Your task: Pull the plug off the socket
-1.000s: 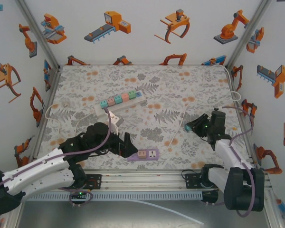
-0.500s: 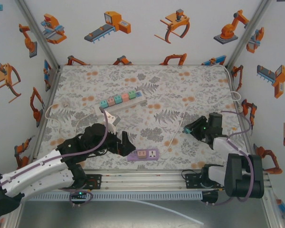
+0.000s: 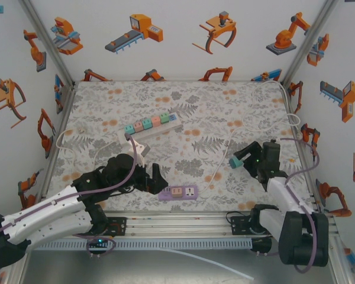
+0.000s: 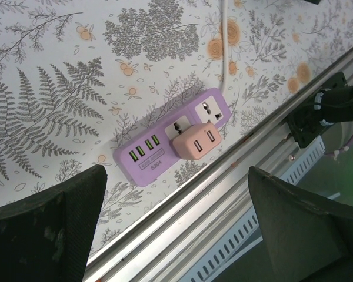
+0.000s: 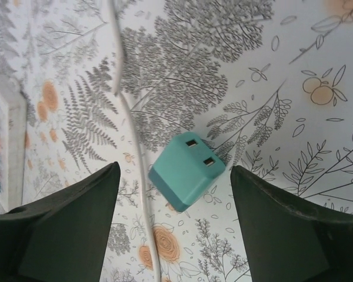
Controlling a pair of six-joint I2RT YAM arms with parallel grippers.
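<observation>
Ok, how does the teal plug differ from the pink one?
Colour: the teal plug versus the pink plug. State: the pink plug sits plugged into the purple strip; the teal plug lies loose on the mat. Both are blocky adapters with two slots on one face.

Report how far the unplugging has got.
Done: the teal plug lies loose on the mat, in no socket, between the right gripper's open fingers. In hand: nothing is gripped; the left gripper hangs open over the purple strip. Left: the pink plug sits in that strip, not yet pulled.
</observation>
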